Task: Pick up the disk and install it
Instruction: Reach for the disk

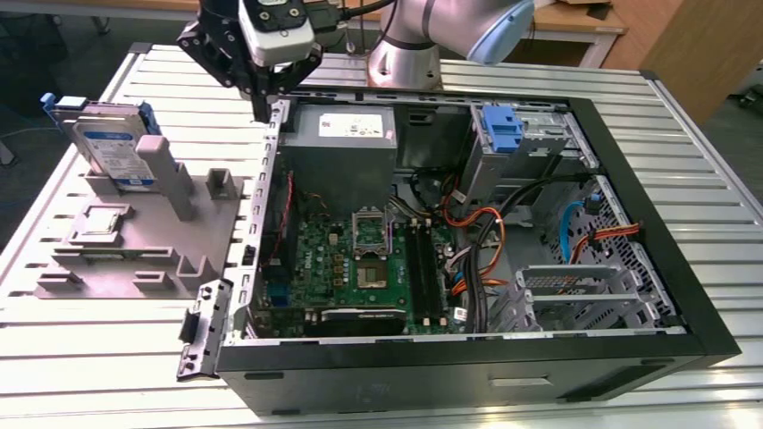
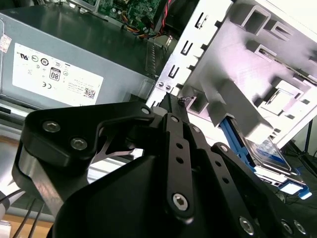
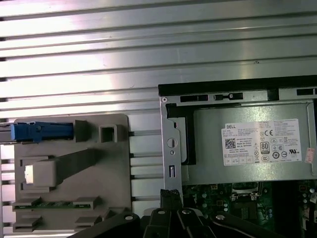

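- Tool (image 1: 261,109): black two-finger tool on the Universal Robots arm (image 1: 441,36). It is clenched, fingertips together with nothing between them, and hangs pointing down over the side wall of the computer case (image 1: 667,268), beside the power supply (image 1: 339,134). In the first wrist view the tips (image 3: 171,197) lie over that wall's metal edge.
- Disk (image 1: 110,147): silver-grey hard drive with a white-and-blue label and blue rails. It stands on edge at the far end of the grey fixture (image 1: 143,259), outside the case on the exterior view's left and apart from the tool. From above, in the first wrist view, it shows as a narrow blue strip (image 3: 42,132).
- Grey fixture: moulded holder with posts and pockets, lying on the table (image 1: 107,357), a surface of ribbed aluminium slats, just beside the case.
- Computer case: black tower on its side, side panel off.
- Interior: green motherboard (image 1: 357,259), orange and black cables, an upright blue latch (image 1: 502,130) at the far bay and a metal drive cage (image 1: 573,295) on the exterior view's right.
- Power supply: grey box with a white label, also seen in both wrist views (image 3: 247,148) (image 2: 64,59).
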You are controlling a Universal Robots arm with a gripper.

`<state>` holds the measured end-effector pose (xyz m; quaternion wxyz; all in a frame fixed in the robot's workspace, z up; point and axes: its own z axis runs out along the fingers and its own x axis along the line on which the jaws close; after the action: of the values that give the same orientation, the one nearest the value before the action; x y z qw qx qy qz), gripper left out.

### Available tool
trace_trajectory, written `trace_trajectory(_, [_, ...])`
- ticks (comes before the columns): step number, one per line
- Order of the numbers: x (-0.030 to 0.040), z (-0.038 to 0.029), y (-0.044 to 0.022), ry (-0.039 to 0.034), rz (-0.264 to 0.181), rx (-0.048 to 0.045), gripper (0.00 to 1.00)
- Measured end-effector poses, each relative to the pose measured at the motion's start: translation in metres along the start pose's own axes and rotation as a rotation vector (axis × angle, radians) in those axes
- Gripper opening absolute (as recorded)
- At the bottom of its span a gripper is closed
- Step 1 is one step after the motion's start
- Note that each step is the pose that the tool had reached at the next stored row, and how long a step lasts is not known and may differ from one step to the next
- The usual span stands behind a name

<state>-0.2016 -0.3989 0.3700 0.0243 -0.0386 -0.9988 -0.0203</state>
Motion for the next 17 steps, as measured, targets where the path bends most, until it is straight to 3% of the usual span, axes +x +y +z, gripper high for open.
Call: trace_trajectory(17, [0.0037,0.0022,-0.0004,0.0057,0.0,0.0004,0.1])
